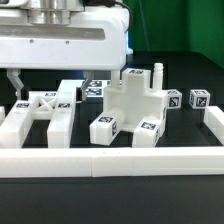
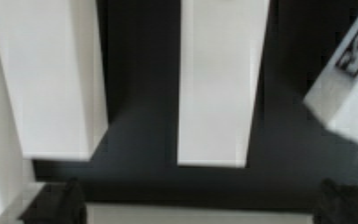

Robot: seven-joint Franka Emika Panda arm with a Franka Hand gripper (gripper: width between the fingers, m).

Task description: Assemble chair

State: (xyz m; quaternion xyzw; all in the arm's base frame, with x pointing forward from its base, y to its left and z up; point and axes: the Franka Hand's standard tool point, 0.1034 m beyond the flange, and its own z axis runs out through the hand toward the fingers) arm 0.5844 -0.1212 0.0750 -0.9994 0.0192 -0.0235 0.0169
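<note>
The chair's parts lie loose on the black table. A ladder-like white frame (image 1: 45,108) with a crossed brace lies at the exterior view's left. A blocky stepped piece (image 1: 135,100) with tags on its front stands in the middle. My gripper (image 2: 197,205) hangs open and empty above the frame. In the wrist view its dark fingertips (image 2: 51,203) sit far apart, and beyond them run two long white bars (image 2: 220,80) of the frame. In the exterior view two fingers show under the white hand (image 1: 60,45).
Small tagged blocks lie behind the frame (image 1: 95,88) and at the exterior view's right (image 1: 172,98), (image 1: 200,100). White pegs stick up from the top of the stepped piece. A plain white border rail (image 1: 110,160) runs along the front. A tagged part (image 2: 345,65) shows in the wrist view.
</note>
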